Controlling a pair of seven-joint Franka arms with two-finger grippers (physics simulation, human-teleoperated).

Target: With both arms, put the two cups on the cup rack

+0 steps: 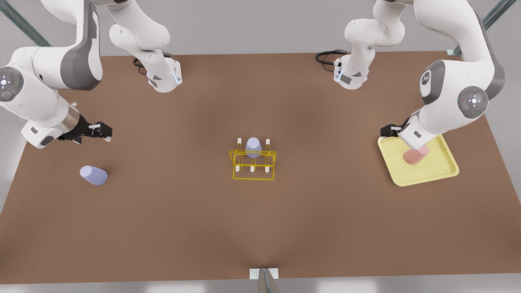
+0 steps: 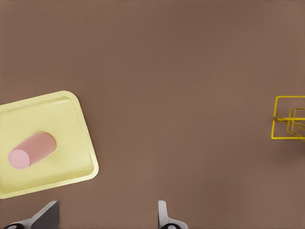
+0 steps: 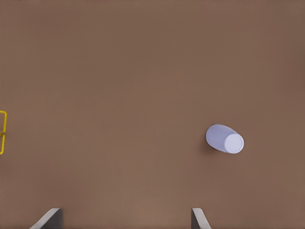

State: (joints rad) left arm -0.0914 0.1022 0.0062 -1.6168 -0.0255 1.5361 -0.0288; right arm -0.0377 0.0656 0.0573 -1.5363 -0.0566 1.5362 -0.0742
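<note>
Both the left gripper [image 2: 107,217] and the right gripper [image 3: 126,217] gape wide (empty), and the pink cup [image 1: 416,155] stands upside down at the front view's right.

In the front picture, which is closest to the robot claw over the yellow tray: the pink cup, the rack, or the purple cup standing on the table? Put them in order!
That claw is the left gripper, jaws open.
1. Pink cup: standing on the yellow tray, right beside it.
2. Cup rack: mid-table, with a purple cup on it.
3. Purple cup on the table: far across, near the right gripper, also open.
</note>
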